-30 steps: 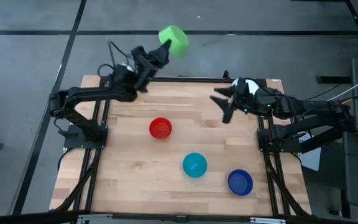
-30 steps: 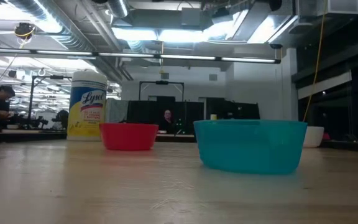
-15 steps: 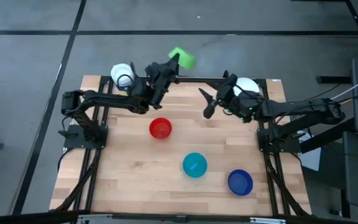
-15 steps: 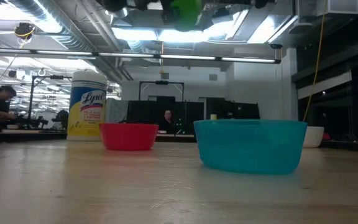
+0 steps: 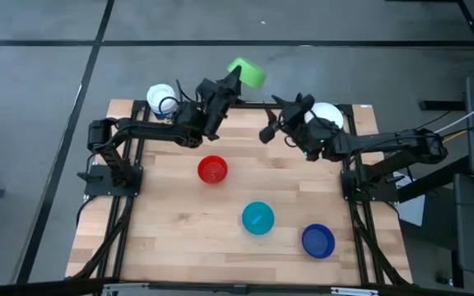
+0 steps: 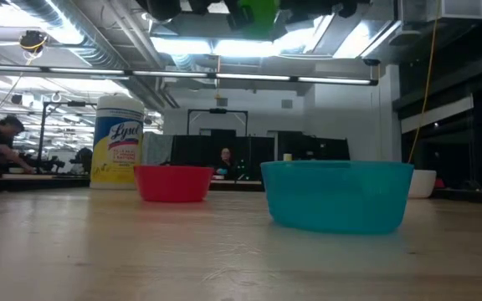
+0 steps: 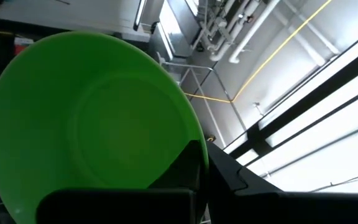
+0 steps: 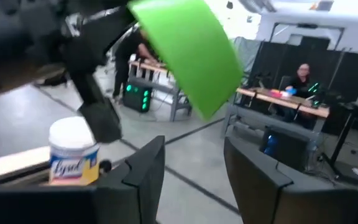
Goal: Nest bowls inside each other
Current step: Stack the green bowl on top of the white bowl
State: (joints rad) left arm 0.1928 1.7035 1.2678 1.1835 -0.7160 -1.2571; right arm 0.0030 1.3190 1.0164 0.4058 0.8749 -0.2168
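Observation:
My left gripper (image 5: 230, 82) is shut on the green bowl (image 5: 247, 72), high over the table's far edge; the bowl also shows at the top of the low view (image 6: 253, 12). My right gripper (image 5: 271, 119) stands open just right of that bowl, pointing at it, with the green bowl (image 8: 188, 53) beyond its fingers. The red bowl (image 5: 212, 170), teal bowl (image 5: 257, 218) and dark blue bowl (image 5: 318, 240) rest on their bases on the table. The white bowl (image 5: 327, 113) sits at the far right, partly under my right arm. My left gripper holds the green bowl by its rim (image 7: 199, 140), one finger inside (image 7: 182, 165) the bowl and one outside (image 7: 241, 180). The fingers slant upward from the table's left. The bowl is lifted clear, tipped on its side, its hollow facing back along the gripper.
A white-capped jar with a yellow label (image 5: 161, 99) stands at the table's far left corner, close behind my left arm. The wooden table (image 5: 171, 230) has bare room on its near left. People sit at desks in the room beyond (image 6: 224, 159).
My left gripper has come down and toward the table's right with the green bowl, rolling so the bowl tipped. My right gripper has moved toward the table's left and far edge, turning level toward the green bowl.

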